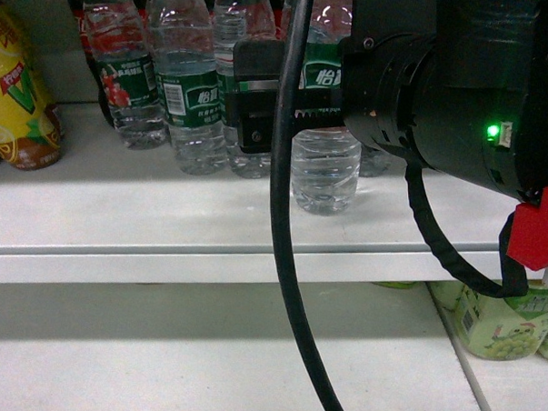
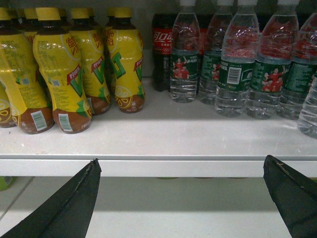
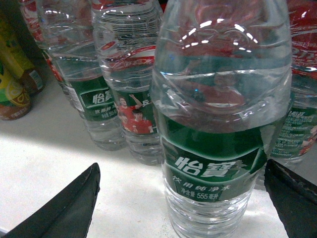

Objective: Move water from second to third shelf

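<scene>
The water (image 3: pixel 218 163) is a clear ribbed bottle with a dark green label, standing upright at the front of a row of like bottles (image 3: pixel 124 109) on a white shelf (image 1: pixel 119 203). My right gripper (image 3: pixel 182 166) is open, with one finger on each side of that bottle's lower half and a clear gap only on the left. In the head view the right arm (image 1: pixel 433 89) crosses the bottle's middle, and parts of its upper body and its lower part (image 1: pixel 325 171) show. My left gripper (image 2: pixel 182 159) is open and holds nothing, level with the shelf's front edge (image 2: pixel 158 167).
Yellow tea bottles (image 2: pixel 64 74) fill the shelf's left part, and a cola bottle (image 2: pixel 161 49) stands behind. More water bottles (image 2: pixel 235 69) line the right. The shelf below (image 1: pixel 171 356) holds green drink bottles (image 1: pixel 507 323) at its right. A black cable (image 1: pixel 288 214) hangs across the head view.
</scene>
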